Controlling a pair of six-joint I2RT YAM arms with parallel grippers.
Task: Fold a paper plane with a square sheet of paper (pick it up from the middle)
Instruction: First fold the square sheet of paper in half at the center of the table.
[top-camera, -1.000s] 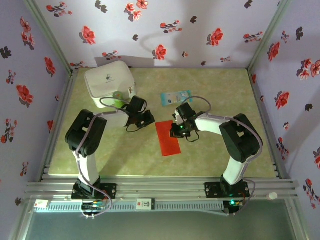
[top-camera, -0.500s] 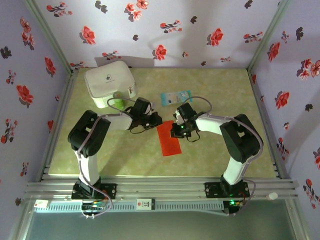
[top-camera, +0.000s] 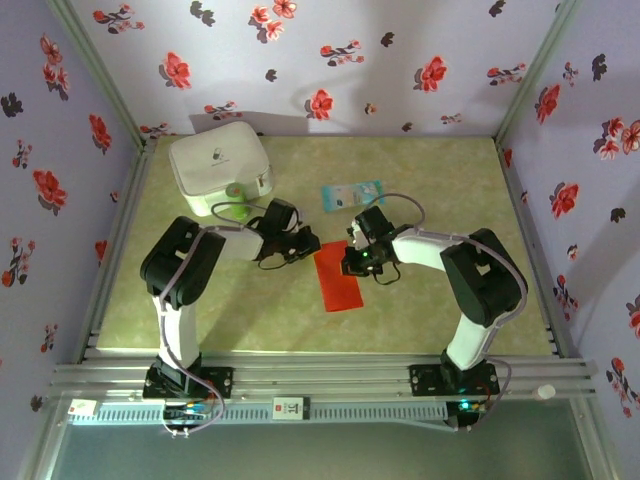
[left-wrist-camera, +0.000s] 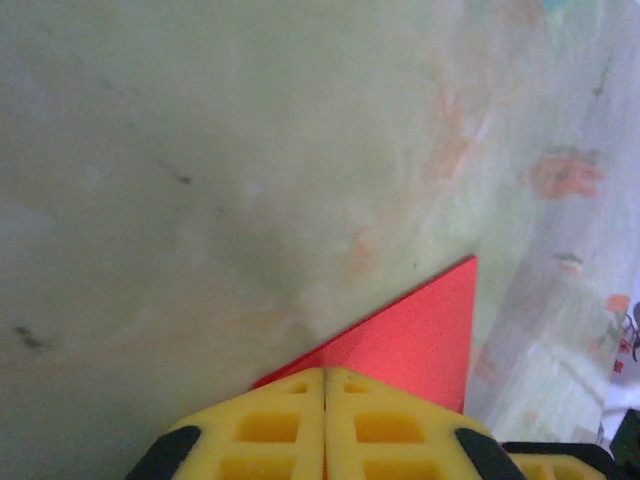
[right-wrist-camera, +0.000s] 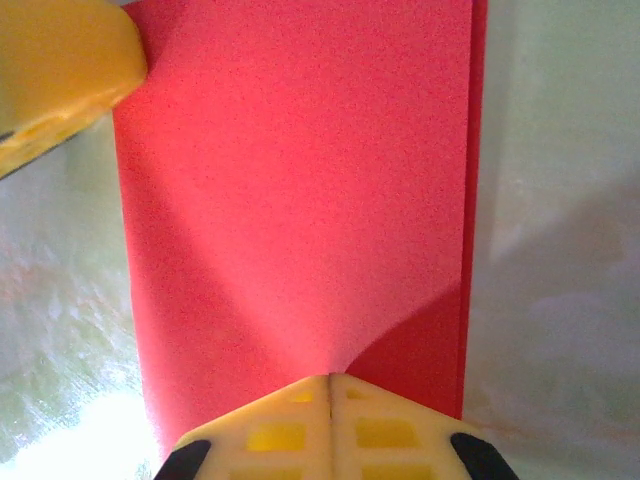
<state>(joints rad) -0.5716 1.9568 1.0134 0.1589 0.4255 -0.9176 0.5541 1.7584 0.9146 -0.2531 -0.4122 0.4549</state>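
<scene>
The pale green table (top-camera: 430, 300) held the white case (top-camera: 218, 165) at its far left, and near the middle lay the square sheet of paper (top-camera: 337, 280), folded to a narrow red strip. Both grippers held it down with jaws pressed together — the left gripper (left-wrist-camera: 325, 372) at a far corner, the right gripper (right-wrist-camera: 330, 378) at its right edge.

Left gripper (top-camera: 311, 243) swung right onto the red sheet's (top-camera: 337, 281) corner, fingers (left-wrist-camera: 275, 425) now closed
</scene>
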